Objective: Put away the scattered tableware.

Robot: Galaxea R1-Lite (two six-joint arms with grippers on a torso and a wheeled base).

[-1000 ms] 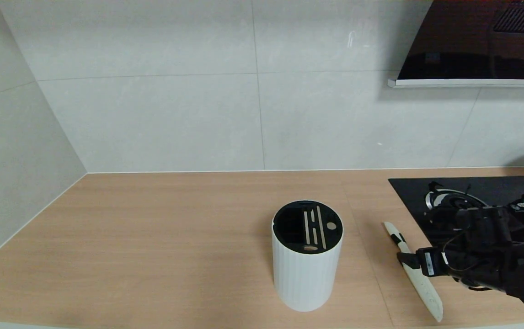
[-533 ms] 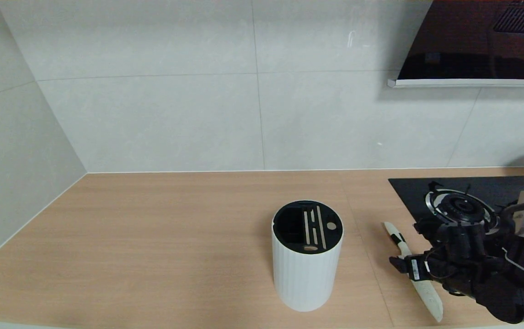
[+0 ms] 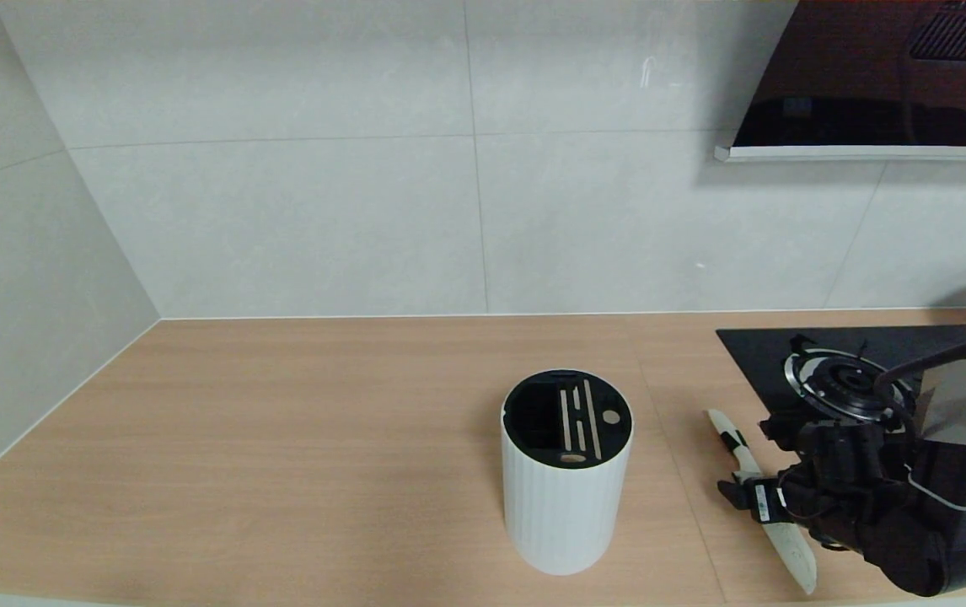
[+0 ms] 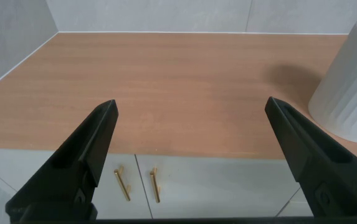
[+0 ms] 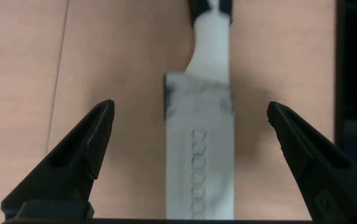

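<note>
Two empty, wide-open tools: left tool [image 4: 190, 106] at the counter [image 4: 166, 81] edge, right tool [image 5: 190, 107], label [image 3: 759, 500] unreadable, over the knife [image 5: 200, 155].

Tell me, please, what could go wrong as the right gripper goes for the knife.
1. The open right gripper straddles the knife at its blade, not the handle; lying flat, it may slip out.
2. Its tip lies near the counter's front edge; a nudge could push it off.

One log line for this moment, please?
right gripper: open over knife | left gripper: open | knife: flat on counter | holder: upright
</note>
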